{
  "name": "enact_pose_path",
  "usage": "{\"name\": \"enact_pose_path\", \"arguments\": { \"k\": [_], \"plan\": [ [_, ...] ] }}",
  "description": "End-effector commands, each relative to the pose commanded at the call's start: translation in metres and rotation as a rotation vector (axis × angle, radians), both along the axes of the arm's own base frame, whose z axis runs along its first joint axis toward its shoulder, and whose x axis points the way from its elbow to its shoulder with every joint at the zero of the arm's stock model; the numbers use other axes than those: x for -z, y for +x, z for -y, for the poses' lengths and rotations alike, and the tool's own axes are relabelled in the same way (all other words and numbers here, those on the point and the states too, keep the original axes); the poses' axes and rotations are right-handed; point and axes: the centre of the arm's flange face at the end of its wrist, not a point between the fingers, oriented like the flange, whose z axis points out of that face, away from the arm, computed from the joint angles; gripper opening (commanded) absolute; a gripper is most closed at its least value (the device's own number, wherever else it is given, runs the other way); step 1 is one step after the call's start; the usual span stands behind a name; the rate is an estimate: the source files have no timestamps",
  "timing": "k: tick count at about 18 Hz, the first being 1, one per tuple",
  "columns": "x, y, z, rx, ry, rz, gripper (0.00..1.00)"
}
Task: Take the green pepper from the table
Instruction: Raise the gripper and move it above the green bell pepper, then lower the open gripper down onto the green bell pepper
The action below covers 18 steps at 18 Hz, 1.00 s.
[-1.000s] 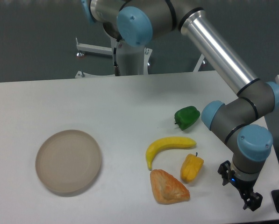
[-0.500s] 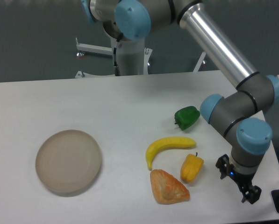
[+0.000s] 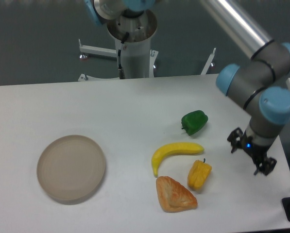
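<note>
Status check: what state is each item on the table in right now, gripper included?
green pepper: lying on the table, untouched
gripper: open, empty, right of the pepper
banana: lying flat
yellow pepper: on its side
pastry: lying flat
plate: empty

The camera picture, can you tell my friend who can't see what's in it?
A robot arm's gripper hovers at the right of a white table, apart from a green pepper. Nearby lie a banana, a yellow pepper and a pastry; a round plate sits left.
</note>
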Motion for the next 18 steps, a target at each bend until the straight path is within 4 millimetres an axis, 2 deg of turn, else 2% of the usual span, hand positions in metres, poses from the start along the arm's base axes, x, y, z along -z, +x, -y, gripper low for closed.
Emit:
{"name": "enact_pose_path", "arguments": {
  "k": [6,10,12,18],
  "plan": [
    [0.001,0.041,0.038,-0.009,-0.074,0.092,1.00],
    [0.015,0.068,0.053,-0.005,-0.095,0.134,1.00],
    [0.015,0.075,0.053,0.003,-0.094,0.140,1.00],
    [0.041,0.089,0.056,-0.003,-0.106,0.152,1.00]
  ]
}}
